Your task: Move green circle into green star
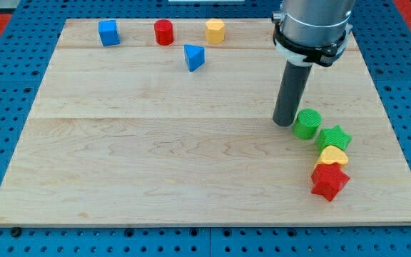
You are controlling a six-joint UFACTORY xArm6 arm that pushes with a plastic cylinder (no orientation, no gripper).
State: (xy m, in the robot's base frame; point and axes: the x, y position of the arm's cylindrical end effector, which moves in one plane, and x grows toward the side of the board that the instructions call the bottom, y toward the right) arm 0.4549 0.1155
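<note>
The green circle (307, 123) is a short green cylinder at the board's right side. The green star (333, 137) lies just to its lower right, and the two touch or nearly touch. My tip (285, 122) rests on the board right beside the green circle's left edge, touching it or within a hair of it. The rod rises straight up to the grey arm body at the view's top right.
A yellow heart-like block (333, 155) and a red star (330, 181) lie in a row below the green star. Near the top edge are a blue cube (108, 33), a red cylinder (163, 32), a yellow hexagon (215, 31) and a blue triangle (194, 57).
</note>
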